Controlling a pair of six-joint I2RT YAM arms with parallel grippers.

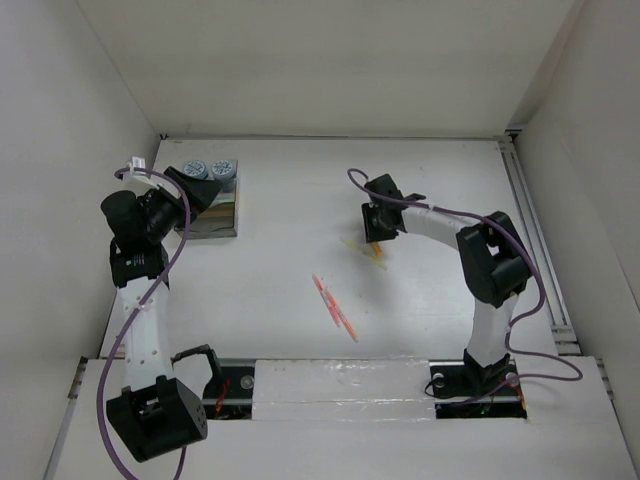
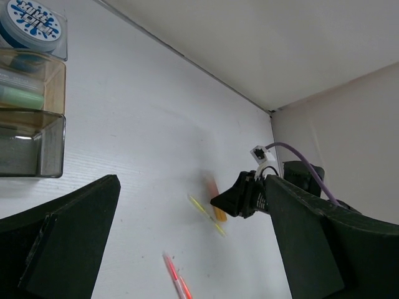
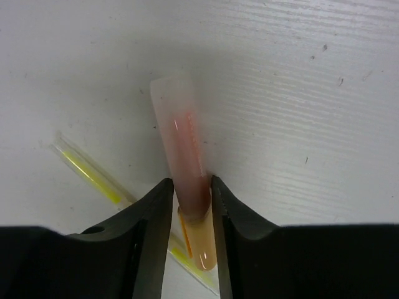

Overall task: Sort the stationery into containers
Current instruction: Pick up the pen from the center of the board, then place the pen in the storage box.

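**Left to right.** Your left claw (image 2: 192, 184) hangs empty, jaws wide apart, beside the smoky plastic organiser tray (image 1: 215, 225), whose far end carries two blue-and-white cylinders (image 1: 209, 169). Two pink-red pens (image 1: 335, 307) lie near the middle of the bench (image 1: 290, 190). Your right claw (image 3: 191, 187) is clamped on the orange highlighter (image 3: 184, 149), down at the bench and well apart from the tray. Risk: a pale yellow pen (image 3: 90, 171) crosses just beneath, so a finger may snag it on lifting. The narrow grip may also let the highlighter pivot or slip.
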